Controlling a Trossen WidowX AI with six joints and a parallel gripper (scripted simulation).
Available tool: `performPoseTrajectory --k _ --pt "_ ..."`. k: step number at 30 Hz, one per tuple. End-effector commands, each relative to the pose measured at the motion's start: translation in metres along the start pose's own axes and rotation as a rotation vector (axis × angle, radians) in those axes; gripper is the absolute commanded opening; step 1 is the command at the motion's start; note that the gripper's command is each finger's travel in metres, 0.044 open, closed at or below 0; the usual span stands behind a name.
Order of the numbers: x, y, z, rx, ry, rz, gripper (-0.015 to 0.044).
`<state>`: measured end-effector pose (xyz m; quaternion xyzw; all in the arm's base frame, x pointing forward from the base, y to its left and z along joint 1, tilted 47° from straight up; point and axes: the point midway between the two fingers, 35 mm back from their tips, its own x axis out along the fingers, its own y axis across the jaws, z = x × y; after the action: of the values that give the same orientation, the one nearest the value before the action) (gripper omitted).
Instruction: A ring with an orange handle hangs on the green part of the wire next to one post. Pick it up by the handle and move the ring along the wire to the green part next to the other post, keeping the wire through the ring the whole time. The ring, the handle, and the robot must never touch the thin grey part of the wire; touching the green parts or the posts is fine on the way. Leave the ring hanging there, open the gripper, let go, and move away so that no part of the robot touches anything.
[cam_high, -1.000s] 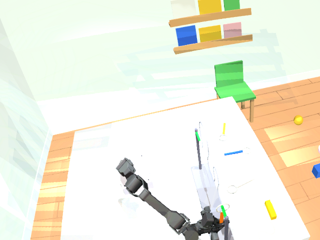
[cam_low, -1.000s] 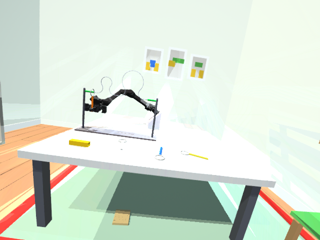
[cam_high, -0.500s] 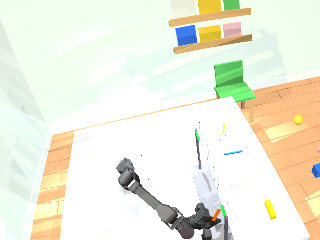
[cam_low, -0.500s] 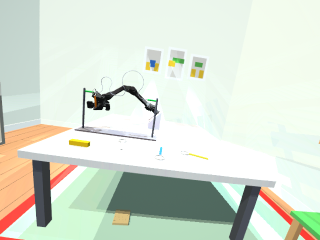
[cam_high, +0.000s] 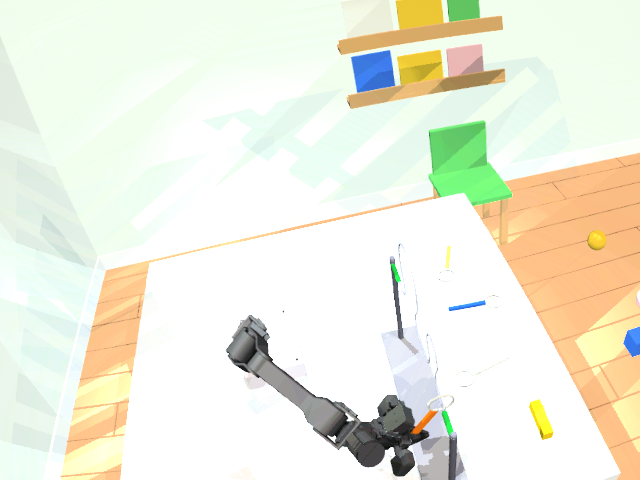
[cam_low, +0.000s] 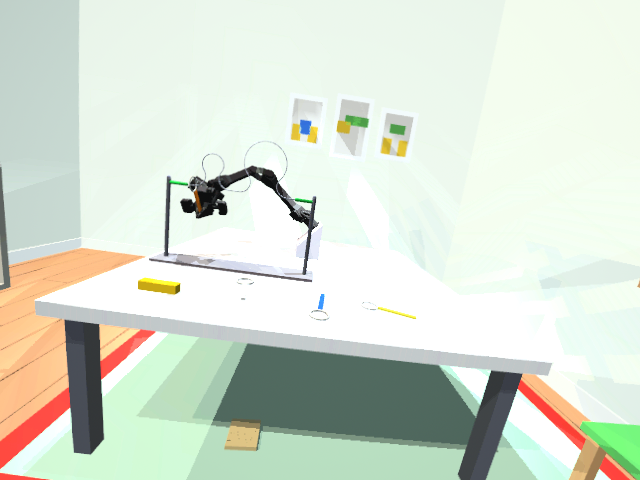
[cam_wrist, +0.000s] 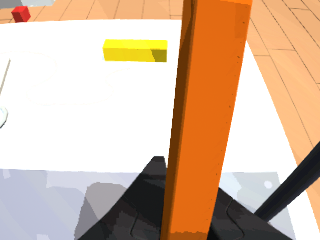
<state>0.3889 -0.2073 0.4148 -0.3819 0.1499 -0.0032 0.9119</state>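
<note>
Gripping the orange handle (cam_high: 422, 421), your gripper (cam_high: 413, 431) has the ring (cam_high: 440, 401) at the end of the green part (cam_high: 447, 421) beside the near post (cam_high: 452, 454). You have the pickup done; the whole grey wire (cam_high: 432, 356) run to the far post (cam_high: 396, 299), the release and the retreat remain.

Pale walls, wooden floor (cam_high: 568, 196), green chair (cam_high: 467, 165), shelves (cam_high: 426, 87).

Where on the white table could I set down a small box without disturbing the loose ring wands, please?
The broad white table stretch beyond the grey arm, on the wire stand's arm side, looks free. It is crowded past the stand: yellow-handled wand, blue-handled wand, pale wand and yellow block.
</note>
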Motion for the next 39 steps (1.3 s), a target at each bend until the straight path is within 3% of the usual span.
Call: performPoseTrajectory --k 1,39 --pt "0.001 0.011 -0.004 0.045 0.016 0.026 -0.015" --pt "-0.023 0.125 0.042 0.763 0.006 0.427 -0.015"
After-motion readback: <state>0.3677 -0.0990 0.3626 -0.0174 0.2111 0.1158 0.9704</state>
